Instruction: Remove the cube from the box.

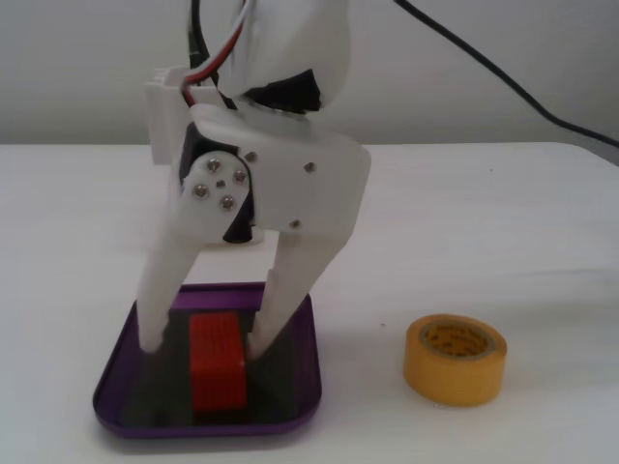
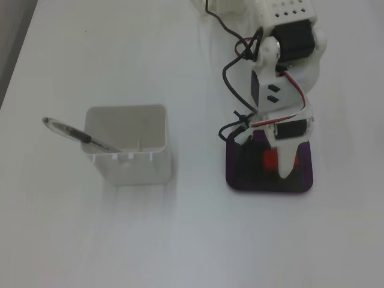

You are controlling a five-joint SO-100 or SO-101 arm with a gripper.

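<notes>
Fixed views are both showing the hand [image 1: 205, 343] reaching down into the box [image 1: 308, 387], partly open, with one white finger standing on each side of the cube [image 1: 215, 362]. In the low front view the cube is lying flat on the dark bottom between the fingertips, its long axis running toward the camera, so the fingers are facing its two long sides. Neither finger is clearly pressing it yet; closing squarely looks like what is needed next.
</notes>
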